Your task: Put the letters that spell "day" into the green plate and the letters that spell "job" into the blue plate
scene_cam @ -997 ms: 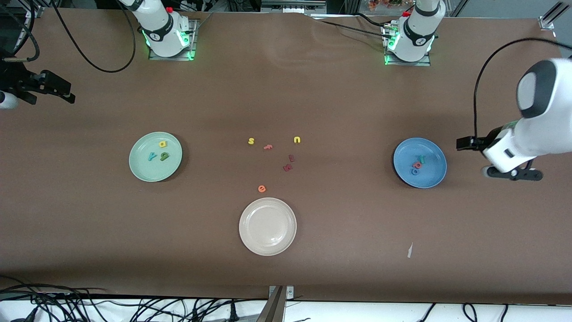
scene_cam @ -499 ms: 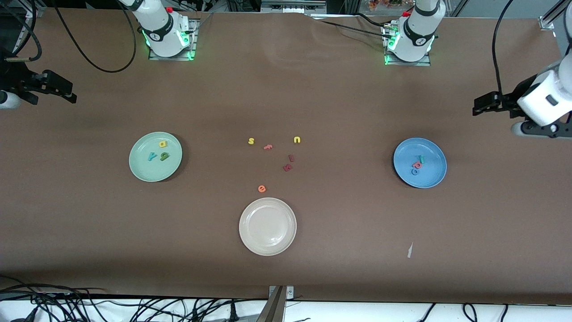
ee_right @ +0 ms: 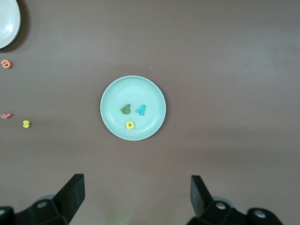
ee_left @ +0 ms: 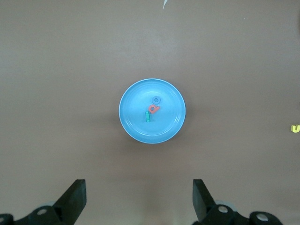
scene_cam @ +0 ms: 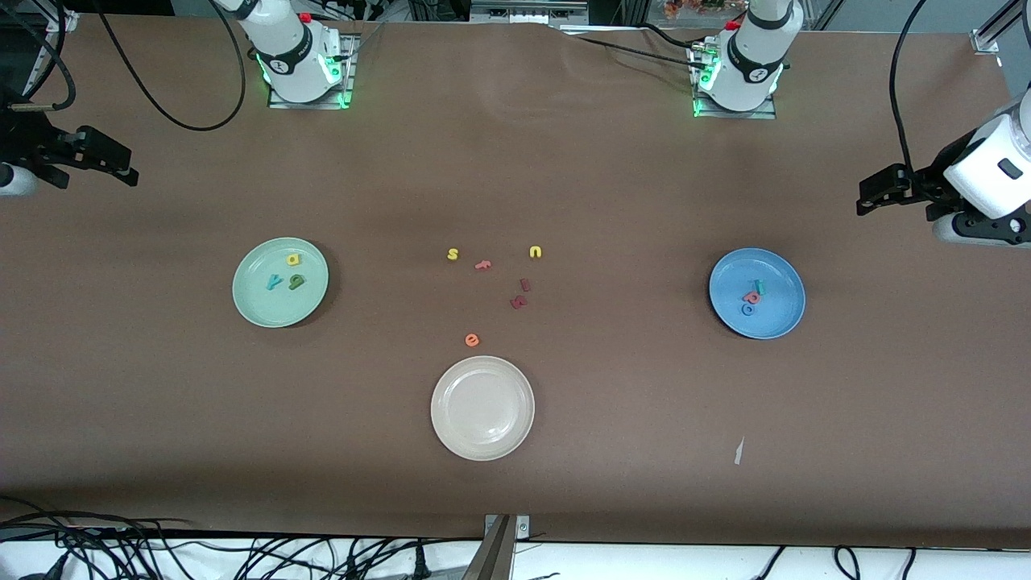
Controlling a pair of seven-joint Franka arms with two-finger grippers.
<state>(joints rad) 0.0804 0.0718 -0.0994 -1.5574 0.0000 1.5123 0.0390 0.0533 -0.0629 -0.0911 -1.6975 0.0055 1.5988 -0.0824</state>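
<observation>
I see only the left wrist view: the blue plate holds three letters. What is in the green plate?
Observer: The green plate holds three letters: a yellow looped one, an olive-green looped one and a teal "y".
Operator: Do other letters lie on the table, besides the yellow "u" that I see?
Observer: Yes: a yellow "s", a pink letter, two dark red letters and an orange "e", between the two plates.
Operator: My left gripper has open, empty jaws. And the right one?
Observer: The right gripper hangs over the right arm's end of the table, jaws open and empty.
</observation>
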